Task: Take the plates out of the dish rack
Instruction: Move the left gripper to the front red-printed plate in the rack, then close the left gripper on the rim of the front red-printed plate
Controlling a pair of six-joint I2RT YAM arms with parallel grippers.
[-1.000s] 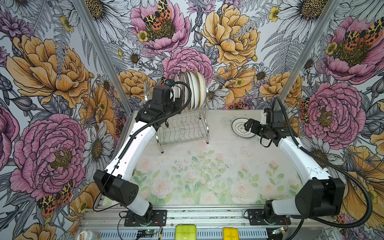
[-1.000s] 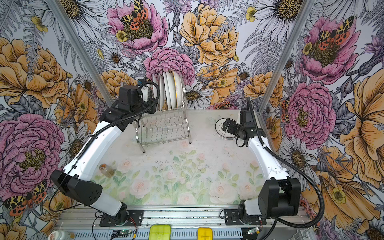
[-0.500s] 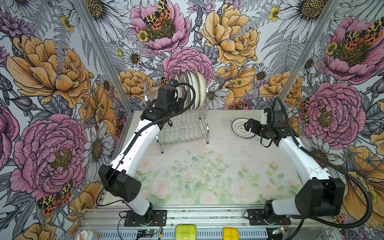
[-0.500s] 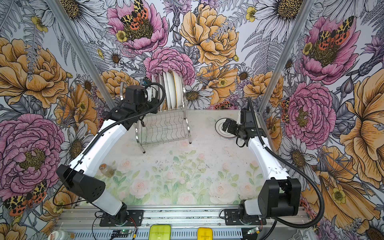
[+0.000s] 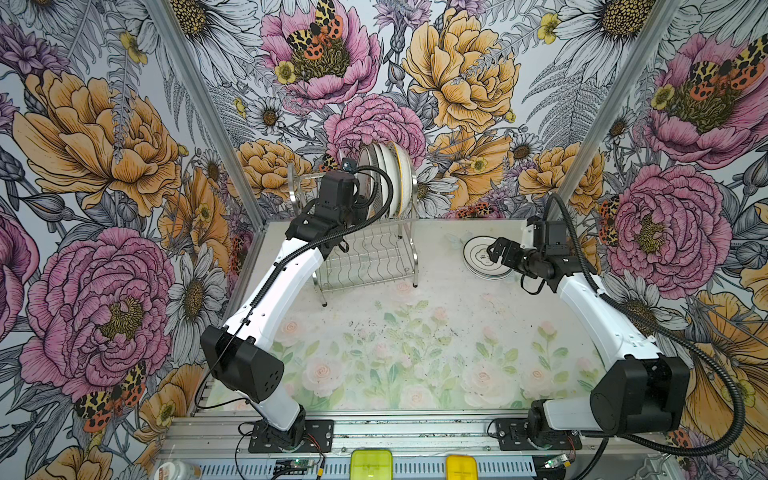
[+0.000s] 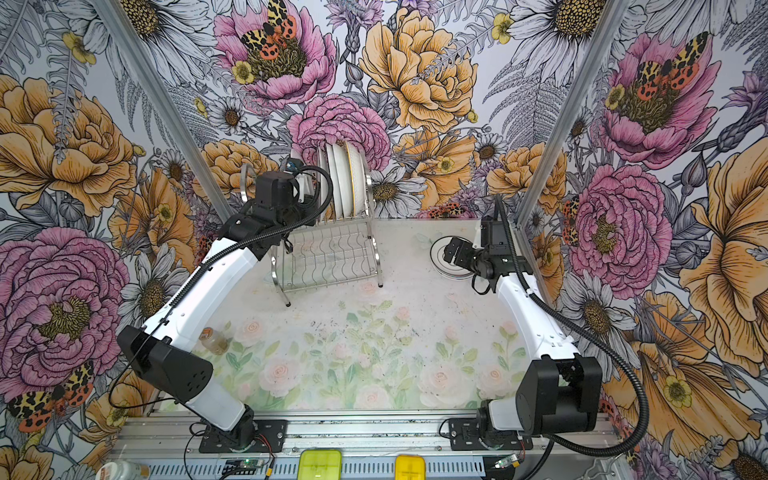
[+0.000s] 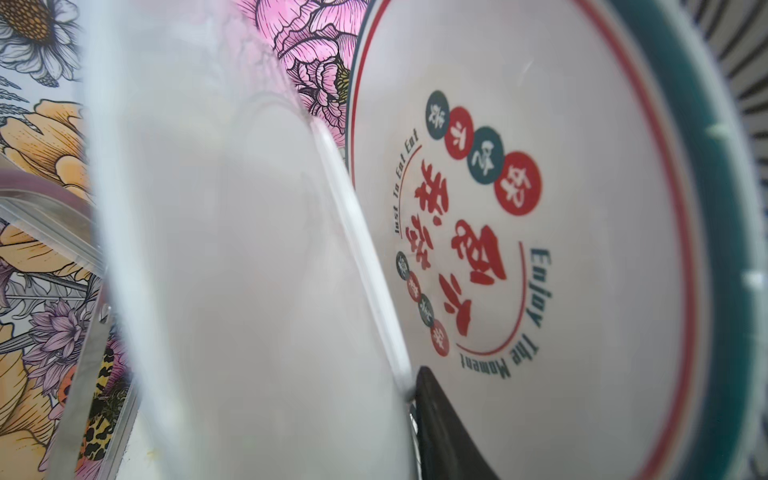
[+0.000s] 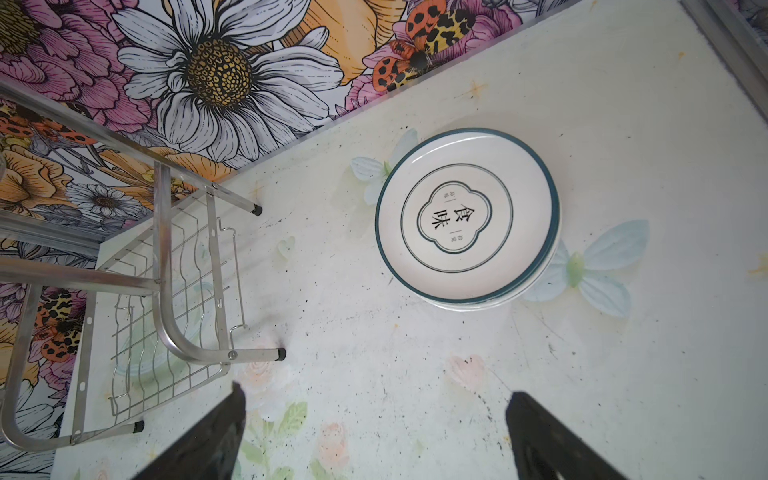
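The left gripper is held at the upper tier of the shiny two-tier steel wire dish rack. It is set at the left end of the row of round ceramic plates, which are stood on edge in the slots toward the rack's right end.

In the left wrist view a white plate, blurred by nearness, is seen almost edge-on. One black finger is set just behind its rim, between it and a white plate with red characters and a dark green rim. The other finger is hidden by the near plate, so it cannot be told how far the jaws are parted or whether the plate is clamped. A plate with black radial stripes is stood behind the lettered one.

To the right of the rack, well apart from it, a low stack of white plates with dark teal rims and black characters is laid flat on the pale floral-printed table. The right gripper is held above the table at the stack's edge farthest from the rack. Its jaws are spread wide and nothing is gripped between them.
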